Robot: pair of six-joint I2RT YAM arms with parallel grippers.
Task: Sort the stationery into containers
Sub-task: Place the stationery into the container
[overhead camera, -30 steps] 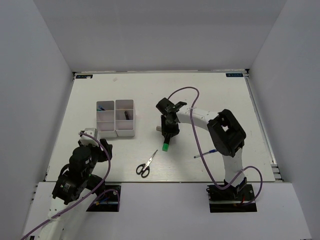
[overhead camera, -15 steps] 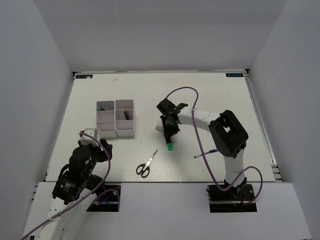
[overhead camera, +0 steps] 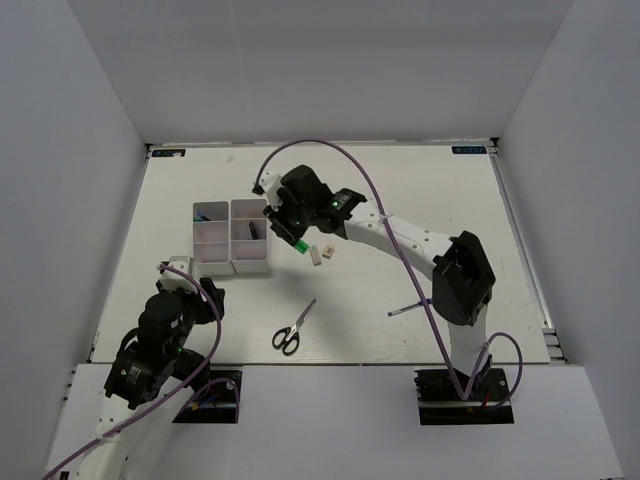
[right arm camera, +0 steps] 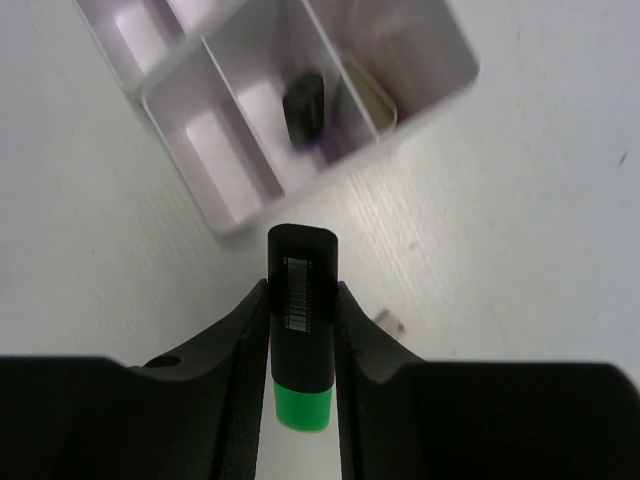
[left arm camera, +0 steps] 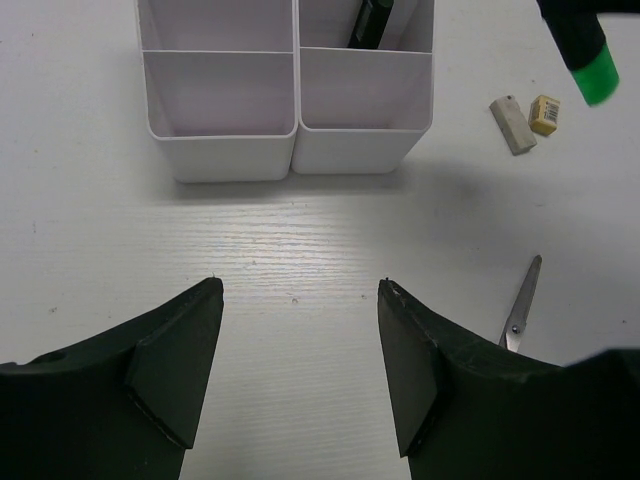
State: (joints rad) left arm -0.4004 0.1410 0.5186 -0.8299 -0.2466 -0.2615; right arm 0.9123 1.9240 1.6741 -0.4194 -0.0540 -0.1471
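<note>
While the green highlighter (right arm camera: pixel 302 405) is hanging in the air just beside the tray's (overhead camera: pixel 249 265) right side, black end pointing toward the compartments, the right end effector (right arm camera: pixel 302 300) is clenching it across its black section.

- Tray: standing on the table (overhead camera: pixel 400 190); one dark item (left arm camera: pixel 368 22) is sitting in the middle right compartment.
- Loose on the table: tan block (left arm camera: pixel 545 113) and pale block (left arm camera: pixel 513 124), lying side by side near the highlighter; scissors (overhead camera: pixel 289 331), nearer the bases; pen (overhead camera: pixel 408 309), well apart to the right.
- Left end effector (left arm camera: pixel 297 295): released, fingers spread, hovering in front of the tray, touching nothing.
- Risks, as judged: the highlighter is tilting and not yet over any compartment, so letting go here is likely sending it onto the rim or the table. With the green end sticking out unsupported, it may be pivoting in the grip. A low approach is risking a knock to the light tray.
</note>
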